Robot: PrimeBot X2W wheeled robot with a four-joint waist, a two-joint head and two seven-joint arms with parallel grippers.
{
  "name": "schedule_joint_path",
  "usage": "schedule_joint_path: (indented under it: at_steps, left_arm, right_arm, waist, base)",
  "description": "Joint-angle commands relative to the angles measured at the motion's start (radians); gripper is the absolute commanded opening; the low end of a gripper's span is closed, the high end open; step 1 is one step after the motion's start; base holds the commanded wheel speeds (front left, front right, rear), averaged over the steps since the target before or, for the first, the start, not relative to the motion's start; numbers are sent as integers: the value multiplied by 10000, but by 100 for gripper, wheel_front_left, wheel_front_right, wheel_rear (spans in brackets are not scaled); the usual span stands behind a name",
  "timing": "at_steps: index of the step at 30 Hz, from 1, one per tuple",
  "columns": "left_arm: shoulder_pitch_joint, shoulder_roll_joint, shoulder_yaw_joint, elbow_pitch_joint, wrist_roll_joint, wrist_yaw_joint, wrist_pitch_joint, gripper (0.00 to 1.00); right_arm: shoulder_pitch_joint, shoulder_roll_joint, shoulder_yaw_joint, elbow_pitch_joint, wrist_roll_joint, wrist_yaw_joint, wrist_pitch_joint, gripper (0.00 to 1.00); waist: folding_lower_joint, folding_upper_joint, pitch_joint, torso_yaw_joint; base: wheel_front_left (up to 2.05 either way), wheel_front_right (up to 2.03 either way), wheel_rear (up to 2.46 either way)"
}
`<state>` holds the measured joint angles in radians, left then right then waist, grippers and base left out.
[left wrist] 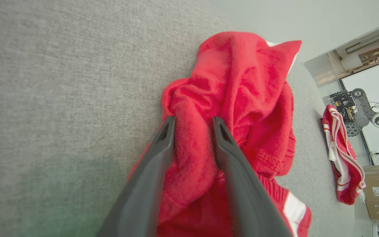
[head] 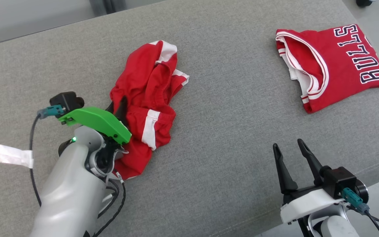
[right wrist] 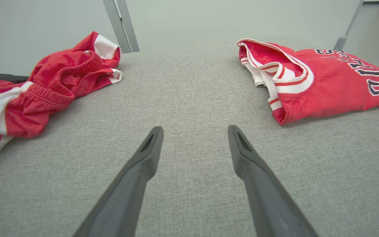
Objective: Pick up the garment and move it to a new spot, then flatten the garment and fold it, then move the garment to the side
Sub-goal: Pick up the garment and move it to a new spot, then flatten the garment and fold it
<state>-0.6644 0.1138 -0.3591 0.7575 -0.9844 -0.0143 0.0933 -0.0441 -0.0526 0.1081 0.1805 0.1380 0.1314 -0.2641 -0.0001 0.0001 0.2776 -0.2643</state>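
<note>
left hand (left wrist: pixel 192 122) sits at the left edge of the crumpled red garment (head: pixel 150 82), fingers partly apart and straddling a raised ridge of cloth. the cloth touches both inner faces, but by the look of it the hold is loose rather than clamped. right hand (head: pixel 287 143) has its fingers wide apart with nothing between them. it hovers at the near right of the grey fabric surface (head: pixel 225 131), well apart from the heap.

the garment lies left of centre, bunched and not yet flattened. its long axis runs from near to far, leaning a little to the right as it goes. a white-trimmed end lies at the far tip and another white band near the middle. the left hand comes in from the near-left side, roughly halfway along that axis, so the bulk of the cloth lies to its right and beyond it.

the left arm is plainly the nearer one. to spread the heap, each hand would likely need one end of that axis, and the right would have to cross leftward over bare fabric to reach it. a folded red jersey (head: pixel 337 62) lies at the far right, clear of that path.
</note>
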Motion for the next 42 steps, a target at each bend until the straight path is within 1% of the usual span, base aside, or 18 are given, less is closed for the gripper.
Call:
schedule_joint_path:
  at_steps: [1,3,6,9,11,12,16,18,20,21,23,26,30,36,39,42]
  left_arm:
    - [-198,42,-151,245,353,-206,-383,100]
    - [-340,229,-524,480,1017,-416,-1249,100]
    - [-261,417,-1049,358,2105,-510,-2955,100]
    - [227,496,-910,-347,2600,-487,-3526,100]
    - [717,598,-378,-1519,3020,-377,-3597,100]
    - [1225,622,11,-2331,3326,-257,-3583,100]
    - [3344,545,857,-4755,4792,102,-3566,100]
    - [4376,517,1177,-5624,5474,236,-3569,100]
    - [5461,508,1369,-6061,6106,256,-3569,100]
    - [5888,449,1443,-6145,6268,235,-3569,100]
    - [6661,281,1660,-6346,6594,45,-3571,100]
    - [7729,75,1932,-6409,7038,-320,-3572,100]
    - [8409,-200,2286,-6441,7271,-710,-3573,100]
    - [8507,-476,2704,-6456,7510,-976,-3573,100]
    - [8285,-517,2682,-6450,7613,-1068,-3573,100]
    - [7875,-550,2448,-6408,7674,-1134,-3574,100]
  right_arm:
    - [146,2,-76,39,-45,-15,-2,100]
    - [237,5,-158,67,-87,-17,-2,100]
    - [468,-2,-386,3,-82,-17,-2,100]
    - [703,-3,-626,-142,-193,-17,-2,100]
    - [864,-38,-738,-313,-304,-15,-2,100]
    - [959,-65,-781,-425,-361,-15,-2,100]
    - [1286,-108,-1204,-811,-511,-17,-2,100]
    - [1424,-142,-1357,-964,-572,-17,-2,100]
    - [1480,-163,-1452,-1075,-622,-17,-2,100]
    - [1534,-177,-1478,-1093,-648,-17,-2,100]
    - [1669,-183,-1538,-1121,-639,-17,-2,100]
    - [1898,-186,-1521,-1027,-683,-17,-2,100]
    - [2174,-180,-1490,-907,-675,-17,-2,100]
    - [2239,-187,-1310,-760,-665,-17,-2,100]
    - [2139,-234,-1229,-698,-656,-17,-1,100]
    - [2020,-303,-1153,-646,-615,-17,-1,100]
  waist:
    - [1,-1,-150,61]
    - [1,-1,-373,172]
    - [1,-1,-794,464]
    - [1,-1,-1133,821]
    - [1,-1,-1336,1077]
    - [1,-1,-1432,1200]
    - [1,-1,-1777,1731]
    - [1,-1,-1894,1968]
    - [1,-1,-1980,2168]
    - [1,-1,-2042,2255]
    - [1,-1,-2193,2447]
    - [1,-1,-2489,2725]
    - [1,-1,-2788,3050]
    - [1,-1,-2858,3202]
    - [1,-1,-2811,3154]
    - [1,-1,-2711,3012]
  base:
    - [0,0,0]
    - [0,0,0]
    - [0,0,0]
    - [0,0,0]
    - [0,0,0]
    - [0,0,0]
    - [0,0,0]
    - [0,0,0]
    - [0,0,0]
    - [0,0,0]
    - [0,0,0]
    - [0,0,0]
    - [0,0,0]
    - [0,0,0]
    - [0,0,0]
    - [0,0,0]
